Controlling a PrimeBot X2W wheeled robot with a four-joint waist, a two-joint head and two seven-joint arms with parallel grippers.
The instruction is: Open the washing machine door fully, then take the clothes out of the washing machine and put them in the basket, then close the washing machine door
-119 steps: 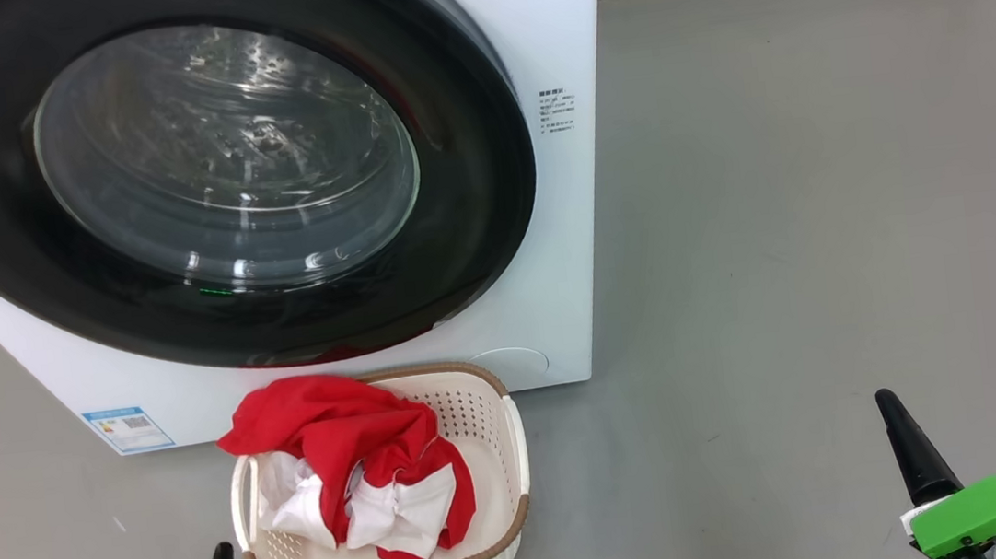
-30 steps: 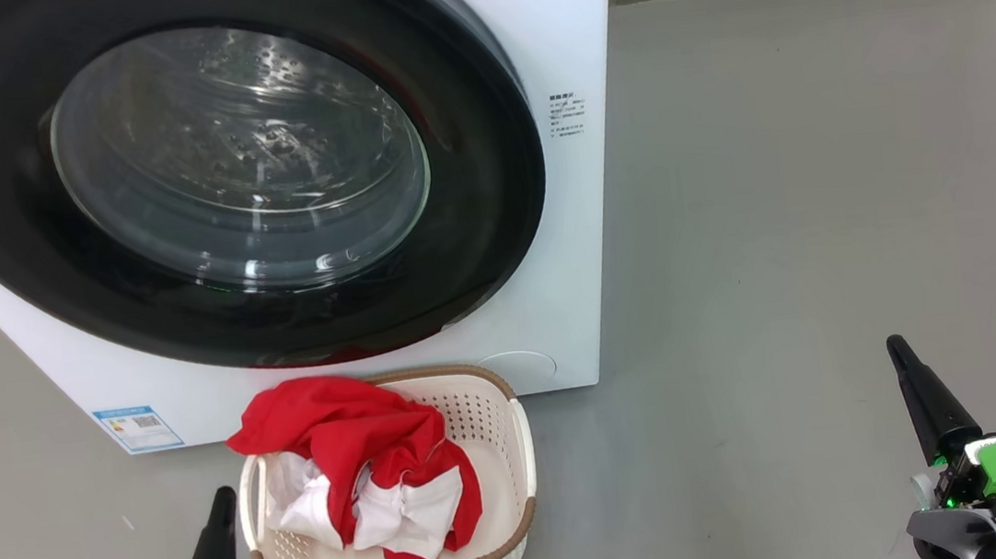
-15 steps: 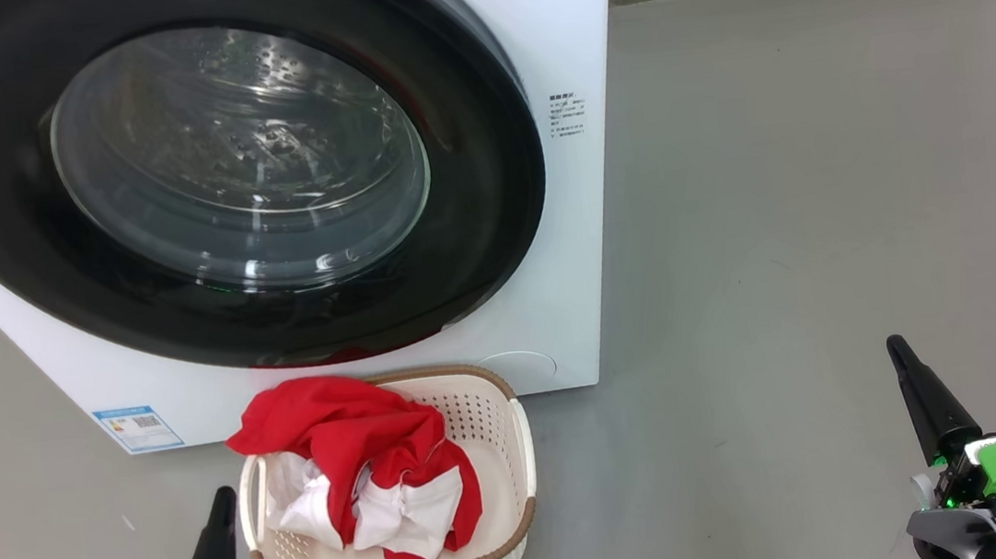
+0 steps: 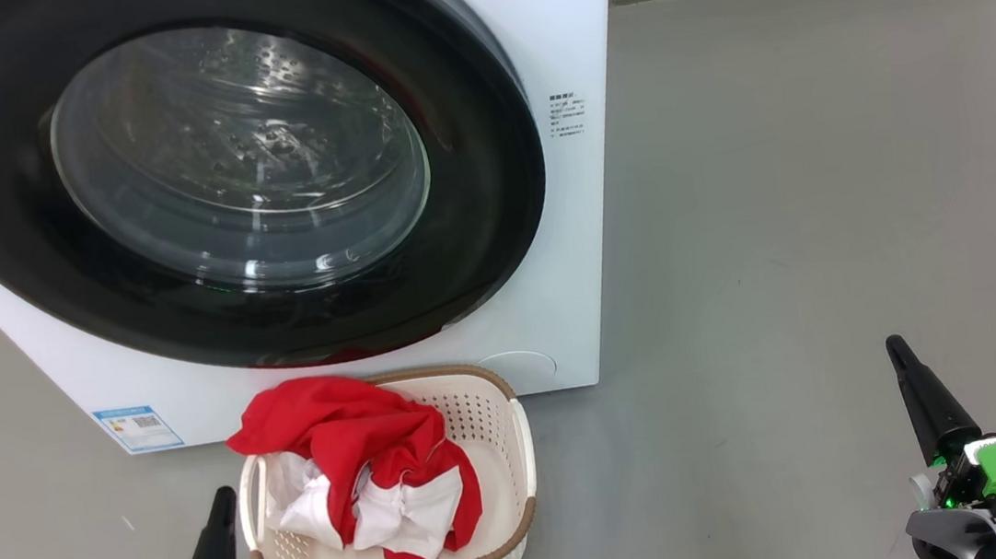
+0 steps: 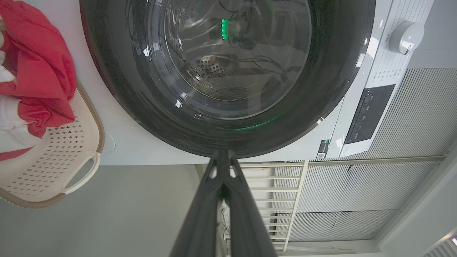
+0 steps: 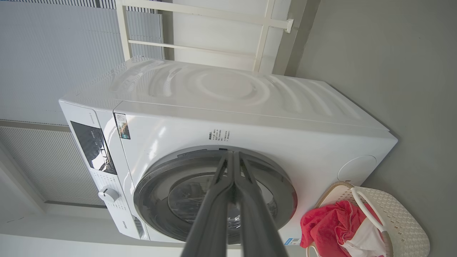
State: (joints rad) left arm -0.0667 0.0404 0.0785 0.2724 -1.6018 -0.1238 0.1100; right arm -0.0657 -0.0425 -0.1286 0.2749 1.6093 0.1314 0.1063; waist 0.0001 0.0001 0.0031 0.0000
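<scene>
The washing machine door lies shut, its glossy black ring flat against the front of the washing machine; the steel drum shows through the bulging glass. The basket stands on the grey floor just in front of the machine's bottom edge, under the lowest part of the door. The clothes are heaped inside it, red over white, filling its left part and draping over the far left rim; a blue label sits at the machine's lower left corner. The left claw is held up at about the door's height, pointing level at the machine, well above the basket; its fingers are pressed together on nothing, as the left wrist view confirms. The right claw is well apart to the right over open floor, also pinched to a single point and empty.
</scene>
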